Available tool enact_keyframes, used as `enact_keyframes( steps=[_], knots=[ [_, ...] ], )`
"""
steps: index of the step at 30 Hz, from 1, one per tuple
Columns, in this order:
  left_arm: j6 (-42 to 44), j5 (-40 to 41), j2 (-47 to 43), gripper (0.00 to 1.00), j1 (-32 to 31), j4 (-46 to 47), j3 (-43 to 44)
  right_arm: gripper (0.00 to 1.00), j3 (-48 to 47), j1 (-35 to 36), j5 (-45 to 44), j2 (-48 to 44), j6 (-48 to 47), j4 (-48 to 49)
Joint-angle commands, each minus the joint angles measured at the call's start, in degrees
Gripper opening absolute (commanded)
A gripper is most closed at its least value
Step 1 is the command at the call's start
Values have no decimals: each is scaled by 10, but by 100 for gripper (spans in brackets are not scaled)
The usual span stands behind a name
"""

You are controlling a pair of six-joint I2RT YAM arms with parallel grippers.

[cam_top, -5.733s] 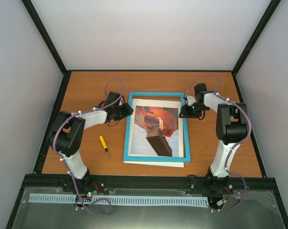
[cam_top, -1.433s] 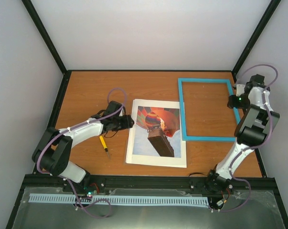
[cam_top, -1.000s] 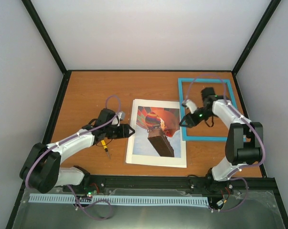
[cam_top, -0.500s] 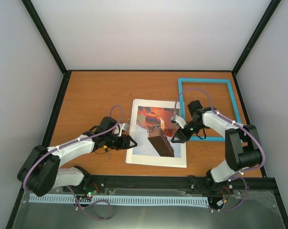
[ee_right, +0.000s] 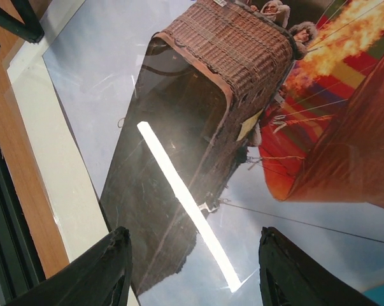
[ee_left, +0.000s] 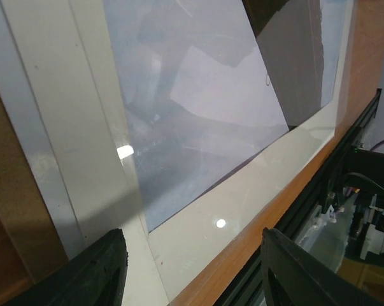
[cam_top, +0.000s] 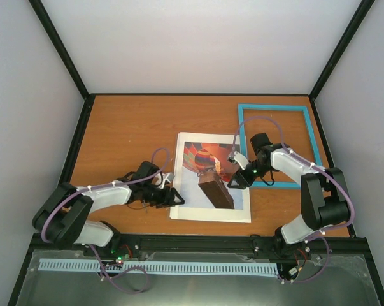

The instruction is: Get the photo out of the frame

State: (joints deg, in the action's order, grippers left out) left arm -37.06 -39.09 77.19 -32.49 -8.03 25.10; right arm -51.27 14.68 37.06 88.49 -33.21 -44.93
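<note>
The photo point(cam_top: 207, 175), a hot-air balloon print with a brown basket inside a white mat border point(cam_top: 207, 213), lies flat mid-table. Its glossy face fills the right wrist view point(ee_right: 198, 95). The turquoise frame point(cam_top: 274, 108) lies empty on the wood at the back right, apart from the photo. My left gripper point(cam_top: 174, 197) hovers open over the photo's near-left corner, its fingers either side of the white border point(ee_left: 198, 236) with nothing between them. My right gripper point(cam_top: 235, 182) is open low over the photo's right side, beside the basket, gripping nothing point(ee_right: 195, 255).
The right forearm crosses the frame's near-left corner. A black rail point(cam_top: 204, 242) runs along the table's near edge, close to the left gripper, and shows in the left wrist view point(ee_left: 344, 166). A white slotted cable strip point(cam_top: 153, 268) lies below it. Walls enclose three sides.
The frame went from around the photo to the back right and was let go. The right gripper came back to the photo's right side; the left slid down to its near-left corner.
</note>
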Motion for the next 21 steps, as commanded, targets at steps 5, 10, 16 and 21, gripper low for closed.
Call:
enact_keyframes(
  steps=[5,10,16,21],
  knots=[
    [7,-17,50,57,-7,50,30,52,5,4,-5,4,3,12],
    [8,-28,71,57,-7,69,57,52,3,4,-4,21,2,11],
    [0,-36,126,56,-7,96,95,52,4,4,-4,19,3,12],
    [-28,-46,167,56,-7,135,121,52,4,4,-5,20,4,13]
  ],
)
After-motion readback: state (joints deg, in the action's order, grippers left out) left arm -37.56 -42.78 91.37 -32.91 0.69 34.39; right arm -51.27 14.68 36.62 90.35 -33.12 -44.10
